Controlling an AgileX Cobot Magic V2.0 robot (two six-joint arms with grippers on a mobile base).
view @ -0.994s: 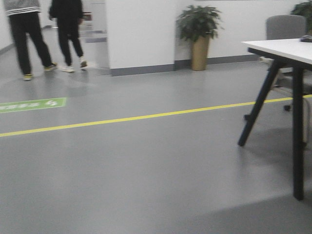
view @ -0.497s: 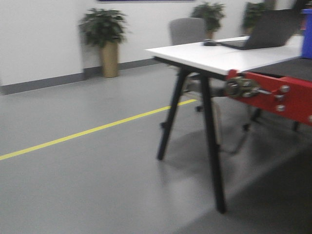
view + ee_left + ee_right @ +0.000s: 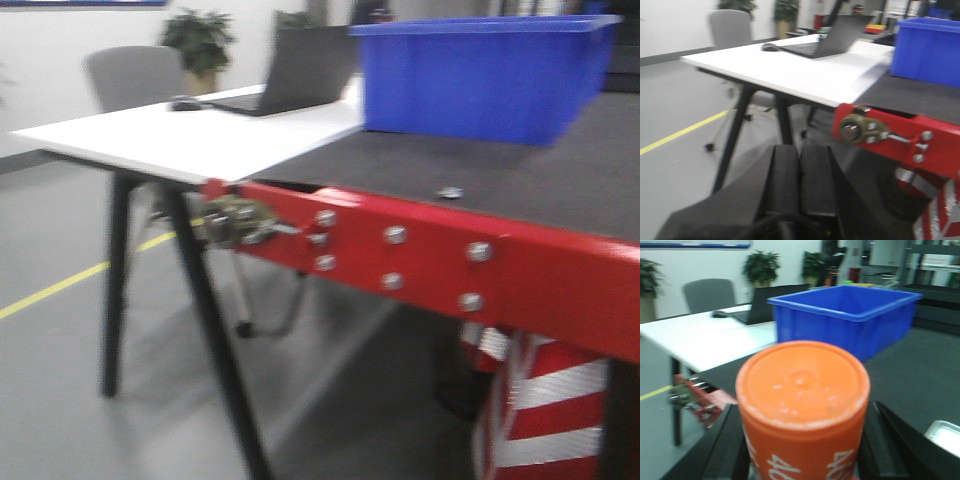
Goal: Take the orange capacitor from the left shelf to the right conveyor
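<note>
**One orange capacitor clamped in right gripper, conveyor ahead**

One orange capacitor is held upright in the right gripper, flat top towards the wrist camera, with one black finger pressed on each side. Part of the white print is seen low on its side. The left gripper is seen with both pads pushed together and nothing between them. The right conveyor, dark belt with red front edge, is seen ahead. One blue bin stands on its far part, and one small blurred item lies near the front edge. One silver tray is seen near right. To the left, one white table abuts the belt, carrying one laptop and one mouse. One grey chair and three potted plants are seen far behind.
</note>
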